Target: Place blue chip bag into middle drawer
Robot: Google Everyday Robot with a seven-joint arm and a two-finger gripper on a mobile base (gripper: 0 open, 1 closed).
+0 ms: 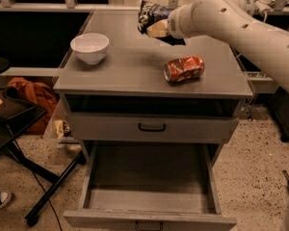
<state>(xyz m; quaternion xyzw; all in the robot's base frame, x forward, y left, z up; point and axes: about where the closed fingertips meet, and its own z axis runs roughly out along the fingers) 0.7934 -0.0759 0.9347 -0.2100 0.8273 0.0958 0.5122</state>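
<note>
One white arm (241, 18) stretches in from the right edge; its gripper (158, 29) pinches the blue chip bag (148, 12), held above the cabinet top at upper centre. The middle drawer (149, 179) stands open at the bottom.

No text, brand or number can be read anywhere. The blue chip bag (150, 12), in the upper middle of the frame, carries white lettering that cannot be made out. The gripper (159, 29) clamps the bag's lower edge there. The crushed red can (184, 68), right of centre on the cabinet top (130, 66), shows pale markings, none legible.
</note>
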